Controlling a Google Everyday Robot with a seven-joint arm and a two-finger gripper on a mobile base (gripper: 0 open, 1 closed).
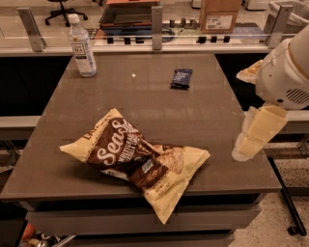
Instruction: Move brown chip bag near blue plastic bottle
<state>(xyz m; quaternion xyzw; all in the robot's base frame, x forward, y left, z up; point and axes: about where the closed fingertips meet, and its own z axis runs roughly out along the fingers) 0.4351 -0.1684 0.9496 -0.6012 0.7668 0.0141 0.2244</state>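
Note:
The brown chip bag (137,161) lies crumpled near the table's front edge, with cream-yellow ends and a dark brown middle with white "Sea" lettering. The blue plastic bottle (82,47) stands upright at the far left corner, clear with a white cap and a white label. My gripper (252,138) hangs from the white arm (286,72) at the table's right edge. It is to the right of the bag, apart from it, and holds nothing that I can see.
A small dark blue flat packet (181,78) lies at the far middle of the brown table (203,116). Behind the table runs a glass rail with metal posts (156,21) and a cardboard box (219,14). Floor drops off at the right.

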